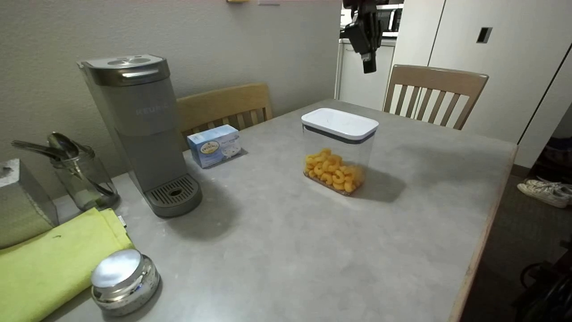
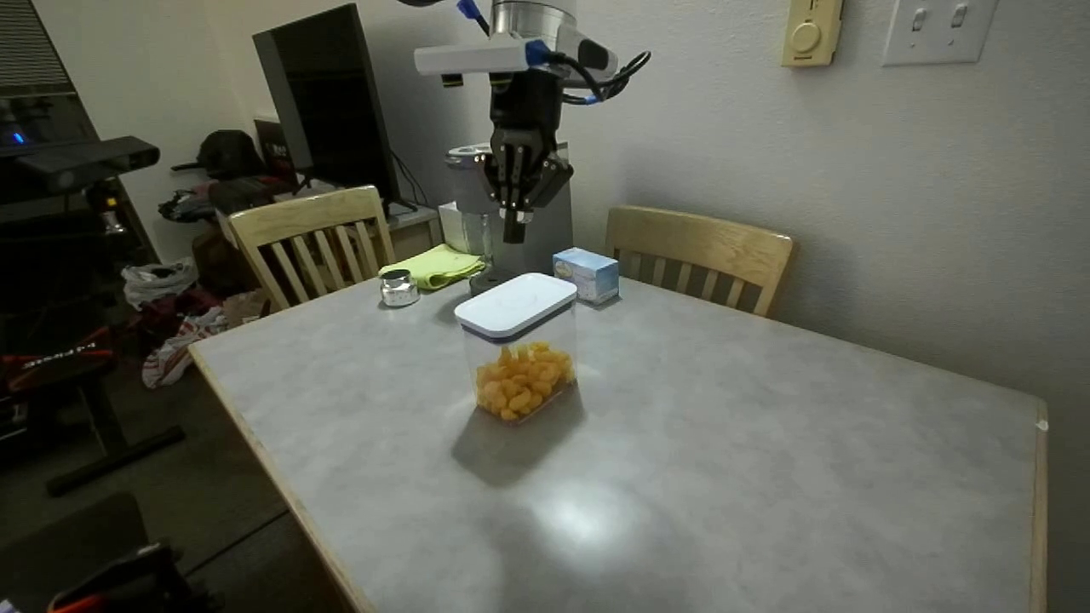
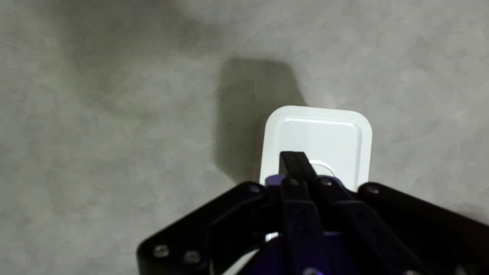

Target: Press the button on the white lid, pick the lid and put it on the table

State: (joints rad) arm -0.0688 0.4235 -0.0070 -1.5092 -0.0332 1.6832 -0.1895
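White lid (image 1: 340, 123): seated on the clear tub (image 1: 353, 152), which stands upright on the grey table (image 2: 766, 477); no press made yet, by my reading.
Pincer (image 2: 514, 228): closed, fingers together with nothing between them that I can see, poised above the lid without touching it.
Button (image 3: 321, 169): mostly hidden by the fingers in the wrist view, only an arc of its ring showing. Come down a little off and I'd expect a prod on plain plastic, with nothing popping up.
Tub: looks light, so an off-centre push could skid or tip it.
Dark seal (image 1: 339, 137): if it keeps its hold, a lift would probably bring the whole tub along.
Yellow pasta (image 1: 333, 174): likely to scatter if the tub then dropped loose.
Smooth plastic: the fingers would need to part and pinch something, and a shallow pinch might slip.
Table: let go too high over it and the lid could land tilted and clatter.
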